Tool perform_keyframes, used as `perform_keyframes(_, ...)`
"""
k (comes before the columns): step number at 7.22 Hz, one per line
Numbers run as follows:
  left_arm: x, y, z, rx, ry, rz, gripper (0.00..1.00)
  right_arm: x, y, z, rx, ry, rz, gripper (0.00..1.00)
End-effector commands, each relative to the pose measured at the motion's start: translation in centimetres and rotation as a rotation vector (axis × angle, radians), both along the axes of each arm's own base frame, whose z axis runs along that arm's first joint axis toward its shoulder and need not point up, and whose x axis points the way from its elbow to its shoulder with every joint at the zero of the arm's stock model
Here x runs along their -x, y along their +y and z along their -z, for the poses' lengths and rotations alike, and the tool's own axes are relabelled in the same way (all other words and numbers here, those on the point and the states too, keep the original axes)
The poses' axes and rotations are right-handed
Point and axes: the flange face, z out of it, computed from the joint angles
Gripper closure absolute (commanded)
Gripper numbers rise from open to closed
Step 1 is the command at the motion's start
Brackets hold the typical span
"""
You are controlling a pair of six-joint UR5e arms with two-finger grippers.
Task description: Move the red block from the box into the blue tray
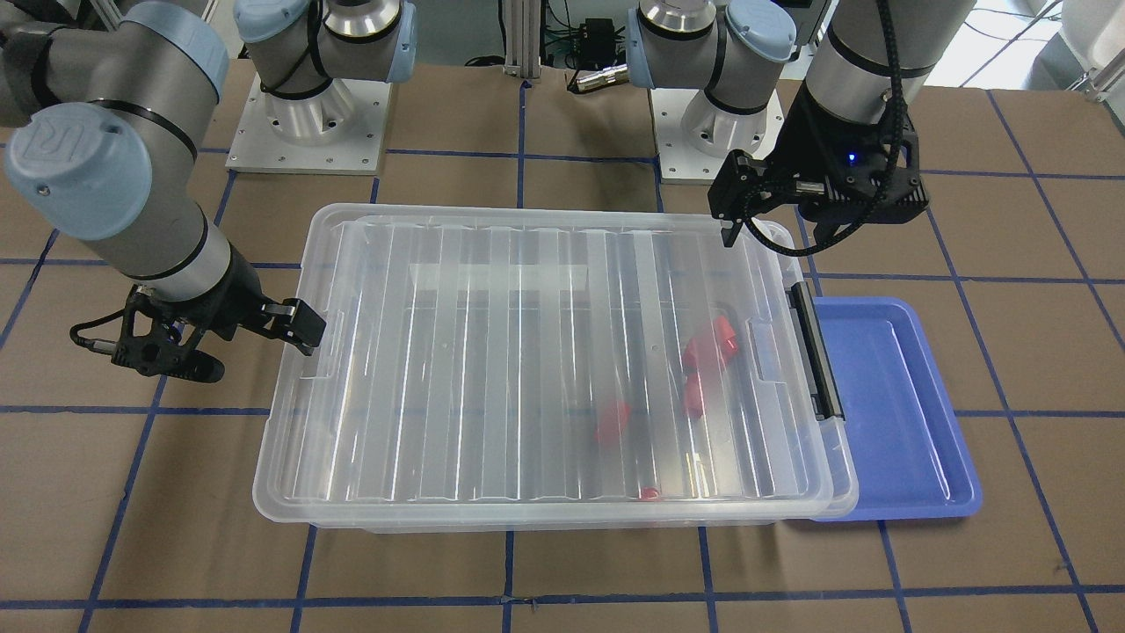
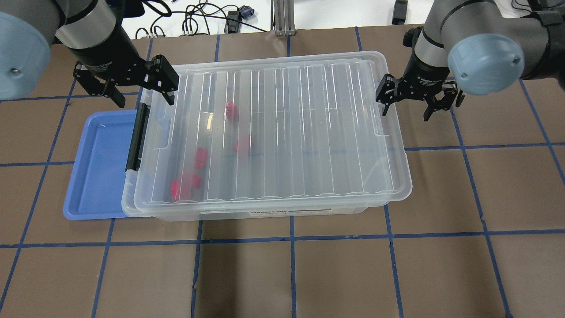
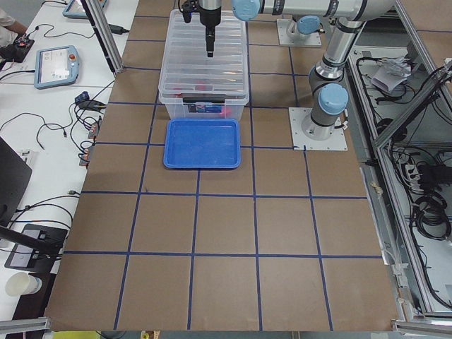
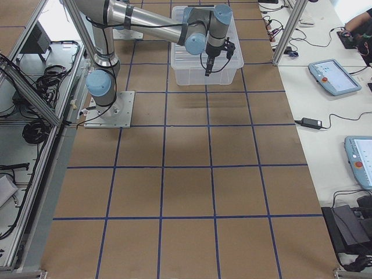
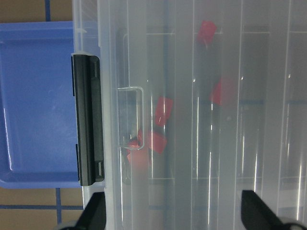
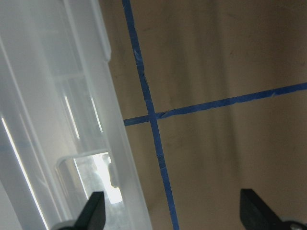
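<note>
The box [image 2: 309, 132] is a clear bin with its ribbed lid lying on it and a black latch [image 2: 134, 137] at the end facing the blue tray. Several red blocks [image 2: 242, 145] lie inside near the latch end, seen blurred through the lid [image 1: 712, 343]. The blue tray [image 2: 97, 168] sits empty against that end of the box. My left gripper [image 2: 145, 100] is open and empty above the box's latch-end far corner. My right gripper [image 2: 406, 114] is open and empty just beside the opposite end. The left wrist view shows the latch [image 5: 88, 120], the tray [image 5: 33, 96] and the blocks [image 5: 163, 111].
The brown table has a blue tape grid [image 2: 291, 238]. Both arm bases [image 1: 303, 123] stand behind the box. The right wrist view shows the box's edge [image 6: 96, 96] and bare table. Cables and pendants lie on side benches [image 3: 60, 67].
</note>
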Motion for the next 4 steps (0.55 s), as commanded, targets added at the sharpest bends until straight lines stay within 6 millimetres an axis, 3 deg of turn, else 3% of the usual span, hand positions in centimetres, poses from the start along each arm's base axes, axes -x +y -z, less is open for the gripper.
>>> perform_keyframes(1,0.01,0.01,0.01,0.0,0.001,0.001,0.0,0.1,-0.25,0.55,-0.007,0.001,0.001,0.0)
perform_keyframes(4,0.01,-0.09,0.16,-0.003,0.001,-0.002,0.0,0.45,-0.59,1.08,-0.009,0.008,0.005,0.0)
